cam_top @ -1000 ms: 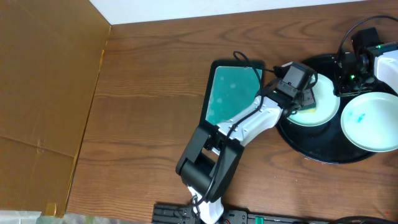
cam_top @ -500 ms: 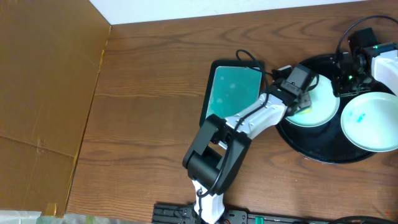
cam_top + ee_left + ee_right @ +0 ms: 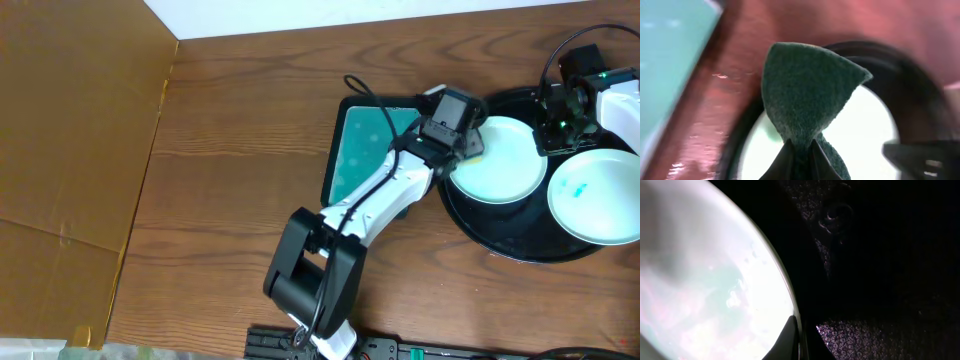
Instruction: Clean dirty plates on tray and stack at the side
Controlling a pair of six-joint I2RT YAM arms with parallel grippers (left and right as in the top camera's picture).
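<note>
Left tool point(image 3: 799, 152): clenched on green scrub pad point(image 3: 807, 95).
Right tool point(image 3: 801, 332): pinching plate point(image 3: 500, 172) rim, 2 o'clock.
Plate handling: stiff, glossy, likely slippery and breakable; hold by rim.

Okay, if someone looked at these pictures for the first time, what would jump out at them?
First, the dark green scrub pad pinched in the left claw, filling the left wrist view over the edge of a white plate. Then, from overhead, the glossy black tray at the table's right, holding that plate and a teal-smeared plate, with a teal tray beside it.
</note>
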